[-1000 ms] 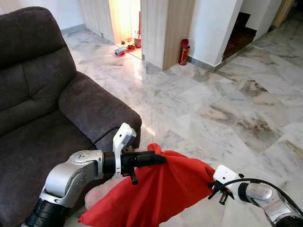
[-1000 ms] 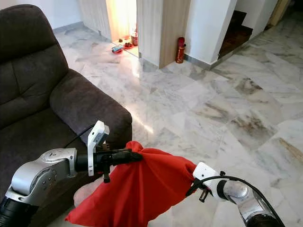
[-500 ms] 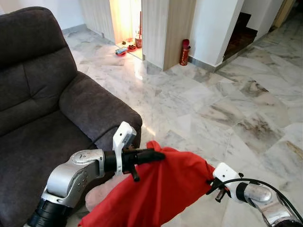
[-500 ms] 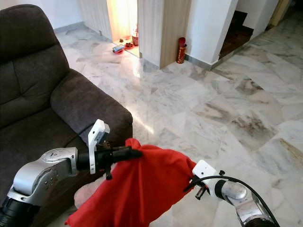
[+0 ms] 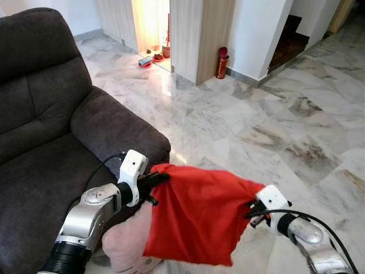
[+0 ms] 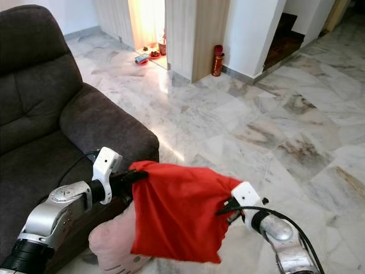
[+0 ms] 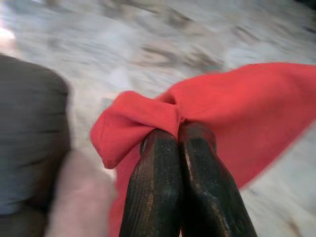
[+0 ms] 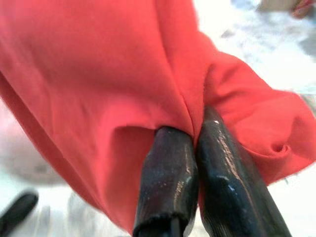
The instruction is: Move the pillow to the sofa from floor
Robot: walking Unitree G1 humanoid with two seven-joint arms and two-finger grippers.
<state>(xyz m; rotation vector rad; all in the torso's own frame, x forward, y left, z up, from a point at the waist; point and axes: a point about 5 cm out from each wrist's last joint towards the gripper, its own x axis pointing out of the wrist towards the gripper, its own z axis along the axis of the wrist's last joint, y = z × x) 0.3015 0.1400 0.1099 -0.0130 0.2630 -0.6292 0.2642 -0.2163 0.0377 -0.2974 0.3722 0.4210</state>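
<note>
Since a second ago the red cloth (image 5: 199,212) has risen and spread flat between the left fingers (image 7: 175,148) and right fingers (image 8: 197,143), both clamped on its corners. The sofa (image 5: 51,142) armrest stands beside the left fingers; a pink cushion (image 5: 125,242) lies below.

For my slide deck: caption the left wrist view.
Left end effector pinching a corner of the red cloth beside the dark grey sofa.

Red cloths: one is counted, held off the floor.
Pale pink plush cushions (image 5: 125,242): one is seen below it.
Dark grey upholstered sofas (image 5: 51,125): one.
Black two-fingered grippers: two, the left gripper (image 7: 178,129) and right gripper (image 8: 197,126), each clamped on red cloth.
Red cylindrical canisters (image 5: 221,63): one.
</note>
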